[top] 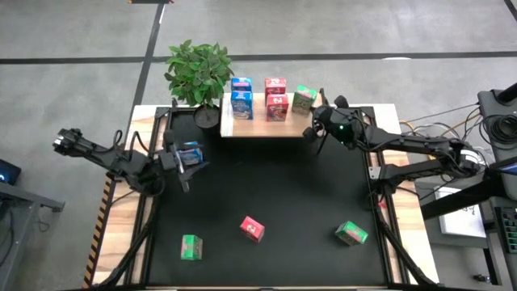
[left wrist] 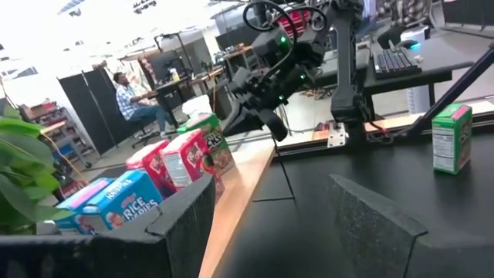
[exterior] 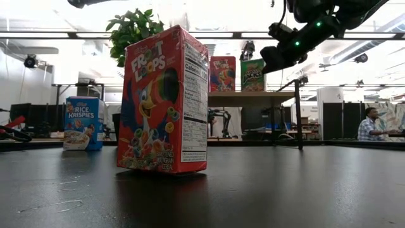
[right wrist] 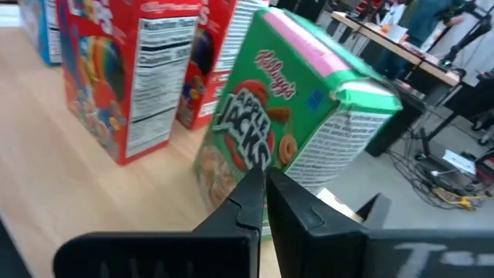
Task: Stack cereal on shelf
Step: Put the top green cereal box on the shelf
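Low view: the shelf [exterior: 253,98] is largely hidden behind the red carton [exterior: 166,101]. Beside it, the blue carton [exterior: 83,123] is in full view. Left wrist view: the plant [left wrist: 19,181] is cut off.

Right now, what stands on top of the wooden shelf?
On the shelf stand two blue cartons, two red cartons and one green carton, which is tilted. The right gripper, shut, is beside the green one. Any carton hidden behind these cannot be seen.

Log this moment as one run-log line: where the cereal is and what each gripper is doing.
shelf: five cartons | mat: four cartons | left gripper: open, empty, above blue carton | right gripper: shut, empty, beside green carton
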You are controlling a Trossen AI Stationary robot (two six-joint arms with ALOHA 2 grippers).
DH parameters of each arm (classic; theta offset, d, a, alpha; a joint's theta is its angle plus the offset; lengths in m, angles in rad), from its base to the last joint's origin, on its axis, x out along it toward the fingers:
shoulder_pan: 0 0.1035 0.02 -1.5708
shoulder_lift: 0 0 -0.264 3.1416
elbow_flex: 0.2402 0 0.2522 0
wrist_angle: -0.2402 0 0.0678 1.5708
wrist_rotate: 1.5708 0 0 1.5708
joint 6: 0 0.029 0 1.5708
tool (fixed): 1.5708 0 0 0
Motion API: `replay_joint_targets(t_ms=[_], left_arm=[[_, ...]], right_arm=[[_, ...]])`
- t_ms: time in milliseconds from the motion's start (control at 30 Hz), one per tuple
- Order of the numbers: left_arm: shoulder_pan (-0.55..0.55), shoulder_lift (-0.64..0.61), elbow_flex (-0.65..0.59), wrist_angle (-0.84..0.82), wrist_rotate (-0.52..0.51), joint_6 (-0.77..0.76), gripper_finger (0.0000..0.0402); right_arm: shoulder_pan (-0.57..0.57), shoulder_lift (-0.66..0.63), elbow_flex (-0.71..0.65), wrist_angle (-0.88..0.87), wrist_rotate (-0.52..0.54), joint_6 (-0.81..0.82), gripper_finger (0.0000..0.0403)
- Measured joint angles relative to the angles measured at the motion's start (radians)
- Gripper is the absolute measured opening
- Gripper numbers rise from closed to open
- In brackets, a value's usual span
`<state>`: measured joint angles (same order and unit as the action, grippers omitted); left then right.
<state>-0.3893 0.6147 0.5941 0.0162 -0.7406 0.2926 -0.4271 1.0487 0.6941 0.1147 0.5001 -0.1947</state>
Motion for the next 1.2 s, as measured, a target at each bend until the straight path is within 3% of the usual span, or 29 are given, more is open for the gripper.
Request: replay_joint_targets(t_ms=[633, 900, 1200], left_arm=[[0.000, 0.034, 0.000, 0.000, 0.000, -0.018, 0.0232], [0.000, 0.042, 0.000, 0.000, 0.000, -0.018, 0.0232], [0.000, 0.042, 0.000, -0.001, -0.002, -0.015, 0.0232]], right_arm=[[-0.078, 0.004, 0.022, -0.015, -0.013, -0.061, 0.0009], [-0.088, 0.059, 0.022, -0.013, -0.127, 0.000, 0.0009], [-0.126, 0.179, 0.044, 0.115, -0.090, -0.043, 0.0009]])
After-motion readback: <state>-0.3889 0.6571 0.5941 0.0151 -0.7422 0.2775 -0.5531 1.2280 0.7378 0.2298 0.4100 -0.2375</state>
